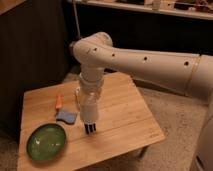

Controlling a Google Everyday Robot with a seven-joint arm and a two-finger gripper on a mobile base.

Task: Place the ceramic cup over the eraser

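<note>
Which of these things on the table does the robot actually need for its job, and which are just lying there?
Job: hand, pointing down over the wooden table; ceramic cup and eraser cannot be made out here.
Lying about: green plate, blue pad, orange object, white object half hidden behind the arm.

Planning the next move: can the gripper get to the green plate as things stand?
Probably yes. The gripper hangs over the table beside the green plate, which lies uncovered, nothing between them.
</note>
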